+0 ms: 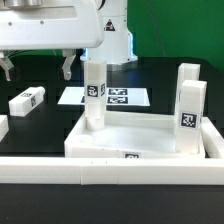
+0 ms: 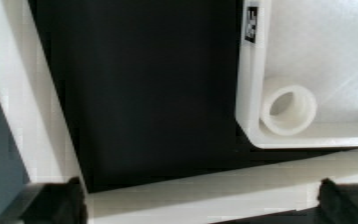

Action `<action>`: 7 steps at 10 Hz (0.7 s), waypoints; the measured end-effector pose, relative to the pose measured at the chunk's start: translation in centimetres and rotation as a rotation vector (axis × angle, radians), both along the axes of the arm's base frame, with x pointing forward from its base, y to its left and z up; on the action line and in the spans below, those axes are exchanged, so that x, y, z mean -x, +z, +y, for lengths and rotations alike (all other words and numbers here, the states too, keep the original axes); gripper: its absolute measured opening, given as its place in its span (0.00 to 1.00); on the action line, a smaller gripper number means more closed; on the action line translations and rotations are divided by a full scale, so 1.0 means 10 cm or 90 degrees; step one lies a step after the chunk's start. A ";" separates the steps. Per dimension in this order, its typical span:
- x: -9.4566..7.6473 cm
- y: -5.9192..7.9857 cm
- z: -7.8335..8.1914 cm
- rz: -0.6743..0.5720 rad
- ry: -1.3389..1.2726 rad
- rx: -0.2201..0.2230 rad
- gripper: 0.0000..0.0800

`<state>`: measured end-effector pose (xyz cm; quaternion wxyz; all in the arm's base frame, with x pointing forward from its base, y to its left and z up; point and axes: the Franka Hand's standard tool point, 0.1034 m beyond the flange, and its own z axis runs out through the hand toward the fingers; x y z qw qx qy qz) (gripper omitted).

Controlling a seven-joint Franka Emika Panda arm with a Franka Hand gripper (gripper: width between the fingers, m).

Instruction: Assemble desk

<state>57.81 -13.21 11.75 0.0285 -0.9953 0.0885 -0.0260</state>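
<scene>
Tabletop slab, white rimmed plastic (image 1: 135,140), lies on the black table (image 1: 50,125) against the white border bar (image 1: 110,172); three square white legs (image 1: 95,95) stand on it; my gripper (image 2: 194,200) hovers above, jaws spread, empty.

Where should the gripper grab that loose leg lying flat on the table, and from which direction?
Judging by its pose, take the loose leg around its middle, coming straight down from above. It lies flat on the black table, apart from the tabletop slab, and its long flat sides are exposed, so the fingers could close across its narrow width.
</scene>
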 end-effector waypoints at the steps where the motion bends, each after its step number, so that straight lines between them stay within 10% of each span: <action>1: 0.17 -0.10 -0.15 -0.006 -0.031 0.002 0.81; 3: 0.71 -0.42 -0.27 0.031 -0.063 0.006 0.81; 7: 0.84 -0.58 -0.35 0.046 -0.066 0.010 0.81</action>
